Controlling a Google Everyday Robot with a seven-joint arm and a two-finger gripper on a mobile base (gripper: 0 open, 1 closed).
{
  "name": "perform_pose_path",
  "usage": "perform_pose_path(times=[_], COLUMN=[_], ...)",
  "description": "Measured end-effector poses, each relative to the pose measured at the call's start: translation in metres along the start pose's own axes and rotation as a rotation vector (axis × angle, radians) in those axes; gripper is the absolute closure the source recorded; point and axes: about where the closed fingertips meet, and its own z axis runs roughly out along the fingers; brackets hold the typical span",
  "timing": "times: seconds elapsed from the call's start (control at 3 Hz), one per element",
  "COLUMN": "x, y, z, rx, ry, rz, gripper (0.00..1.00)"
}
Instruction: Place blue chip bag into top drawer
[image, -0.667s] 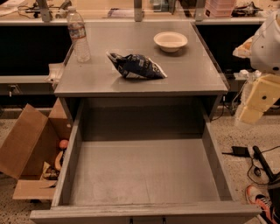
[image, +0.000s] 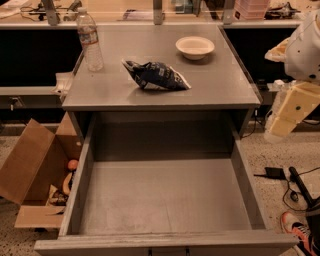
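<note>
Inventory for you, op. Item 1: cream-and-white two-finger gripper (image: 288, 116), at the far right edge of view, hanging off the side of the cabinet and above its top level. Open/closed state: open. It holds nothing of the task. Item 2: small crumpled dark navy foil chip bag w/ white print (image: 156, 76), lying on its side on the flat grey cabinet top (image: 225, 82), well apart from the gripper, off to its left in view, approx. mid-surface. No contact betw. the two. Item 3: wide deep grey top drawer (image: 165, 197), pulled fully out toward the camera, down-left of the gripper and nearer to it than the bag. Its bottom is bare, nothing inside. Item 4: shallow white bowl (image: 195, 47), beyond the bag and nearer the gripper's side. Not yours to move. Item 5: clear plastic water bottle (image: 90, 42), upright, far corner of the top, farthest from the gripper. Item 6: open brown cardboard box (image: 30, 160) on the floor, far side of the drawer from the gripper. Status, as I judge it: drawer open = done; reach, grasp, lift, carry, release of the bag = all left. You're at the very start.
</note>
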Motion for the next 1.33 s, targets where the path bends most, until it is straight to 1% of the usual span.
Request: perform_pose_path(times=[0.33, 0.67, 1.0, 1.33], x=[-0.013, -0.043, -0.089, -0.089], y=[-0.028, -0.080, -0.110, -0.110], z=[0.014, 0.044, 0.082, 0.082], rx=[0.042, 0.094, 0.061, 0.061], ry=[-0.079, -0.224, -0.362, -0.362], rz=[-0.028, -0.047, -0.057, -0.057], gripper=[0.00, 0.00, 0.00, 0.00])
